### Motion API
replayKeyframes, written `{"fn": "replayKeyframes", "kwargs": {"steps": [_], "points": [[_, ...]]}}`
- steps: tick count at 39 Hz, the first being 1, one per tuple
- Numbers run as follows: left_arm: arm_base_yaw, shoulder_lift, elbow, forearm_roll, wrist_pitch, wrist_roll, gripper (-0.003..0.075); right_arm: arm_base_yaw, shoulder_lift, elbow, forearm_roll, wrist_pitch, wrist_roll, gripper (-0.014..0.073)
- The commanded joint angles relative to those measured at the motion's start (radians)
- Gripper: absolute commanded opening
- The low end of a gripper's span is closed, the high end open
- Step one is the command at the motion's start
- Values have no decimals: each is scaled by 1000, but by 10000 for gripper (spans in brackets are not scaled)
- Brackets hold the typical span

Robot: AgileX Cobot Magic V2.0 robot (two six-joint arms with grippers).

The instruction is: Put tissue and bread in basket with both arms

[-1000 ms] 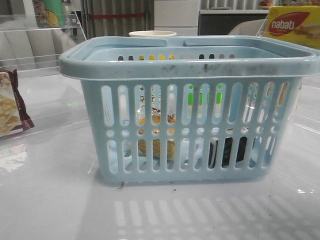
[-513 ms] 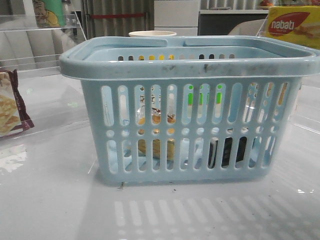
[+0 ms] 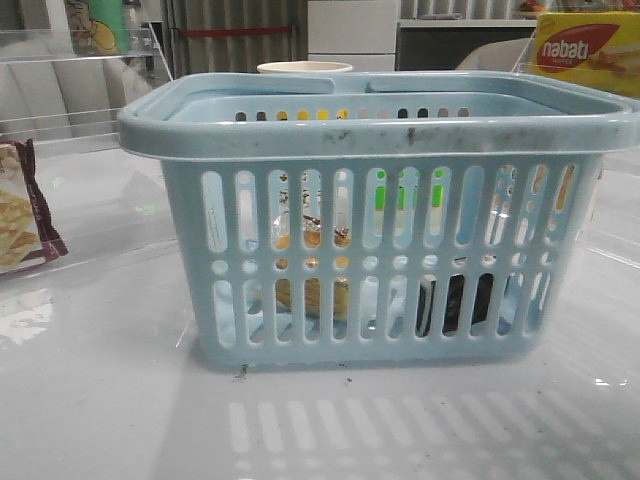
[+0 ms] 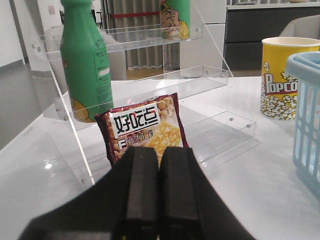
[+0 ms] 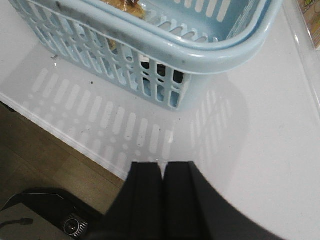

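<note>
Inside the pale blue slotted plastic basket (image 3: 380,210), the golden-brown bread in clear crinkly wrapper (image 3: 312,290) and the small dark tissue pack (image 3: 455,303) lie on its floor, while the left gripper (image 4: 159,165) and right gripper (image 5: 162,172) sit outside it, both clenched empty.
</note>
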State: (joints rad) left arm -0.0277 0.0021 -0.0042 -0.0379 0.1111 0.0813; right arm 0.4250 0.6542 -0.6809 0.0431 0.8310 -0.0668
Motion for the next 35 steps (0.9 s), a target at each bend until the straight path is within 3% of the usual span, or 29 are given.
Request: {"fn": "replayKeyframes", "kwargs": {"steps": [1,35], "points": [[6,-24,-6,-16,-111,0,92,-2,-3,-25,-11,-66,-1,56],[0,-26,11,-17,-131,0,91,-2,-1,-25,-11,-65,-1,56]]}}
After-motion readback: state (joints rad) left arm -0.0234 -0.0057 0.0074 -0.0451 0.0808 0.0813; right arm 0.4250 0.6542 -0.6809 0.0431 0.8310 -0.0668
